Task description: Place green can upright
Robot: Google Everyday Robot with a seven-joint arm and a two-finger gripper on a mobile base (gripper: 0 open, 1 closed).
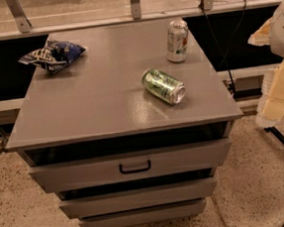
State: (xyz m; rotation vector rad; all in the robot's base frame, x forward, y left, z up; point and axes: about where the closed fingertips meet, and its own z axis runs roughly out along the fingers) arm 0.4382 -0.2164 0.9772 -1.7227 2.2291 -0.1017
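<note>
The green can (163, 86) lies on its side on the grey cabinet top (96, 99), right of the middle, with its silver end pointing to the front right. My gripper (273, 109) hangs at the right edge of the view, beyond the cabinet's right side and higher than its top. It is well apart from the green can and holds nothing that I can see.
A silver-white can (177, 41) stands upright behind the green can near the back right. A blue snack bag (52, 55) lies at the back left. Drawers with a black handle (135, 167) are below the top. A railing runs behind the cabinet.
</note>
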